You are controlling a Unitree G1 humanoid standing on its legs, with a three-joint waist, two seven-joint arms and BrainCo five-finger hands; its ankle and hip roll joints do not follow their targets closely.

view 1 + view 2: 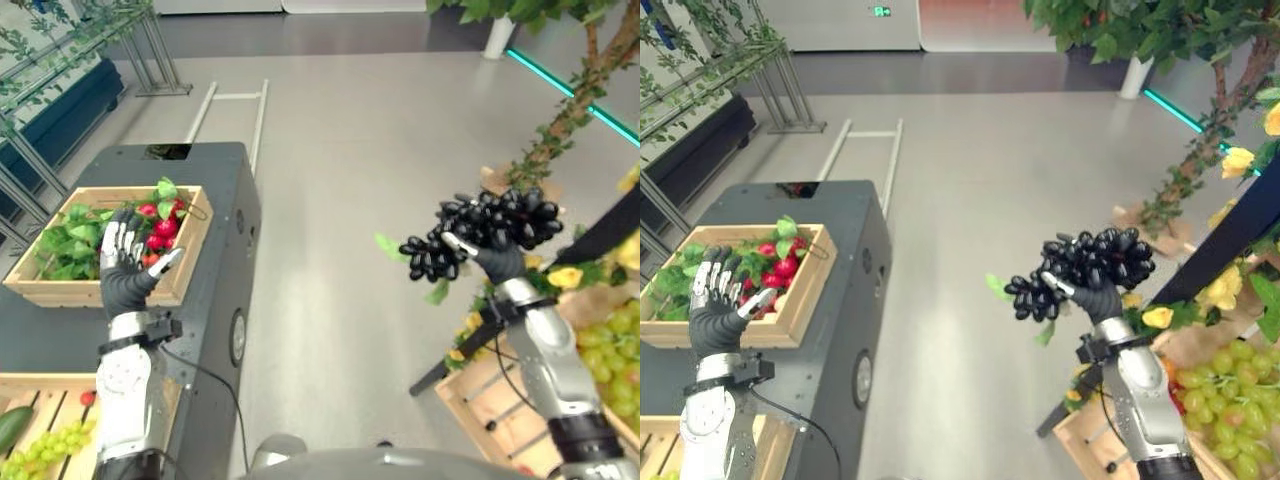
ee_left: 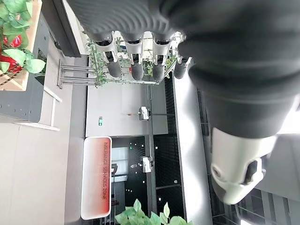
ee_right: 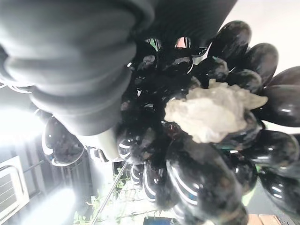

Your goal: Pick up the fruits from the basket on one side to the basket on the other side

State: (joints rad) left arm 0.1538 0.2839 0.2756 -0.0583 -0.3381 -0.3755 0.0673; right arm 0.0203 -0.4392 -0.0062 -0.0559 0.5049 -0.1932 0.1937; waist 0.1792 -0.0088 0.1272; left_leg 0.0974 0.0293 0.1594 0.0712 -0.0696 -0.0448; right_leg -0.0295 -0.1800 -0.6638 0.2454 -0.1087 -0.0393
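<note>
Bright even indoor lamp light, soft shadows, wrist views blurred close-up

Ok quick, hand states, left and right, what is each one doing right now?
Left hand: open, fingers straight, raised over the wooden crate of red fruit, holding nothing.
Right hand: shut on the bunch of black grapes, held up in the air.

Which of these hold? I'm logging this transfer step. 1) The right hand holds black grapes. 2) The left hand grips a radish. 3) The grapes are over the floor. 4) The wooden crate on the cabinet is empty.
1) True: the right hand is closed on the bunch of black grapes.
2) False: the left hand is open and holds nothing.
3) True.
4) False: the wooden crate on the dark cabinet holds leaves and red fruit.
</note>
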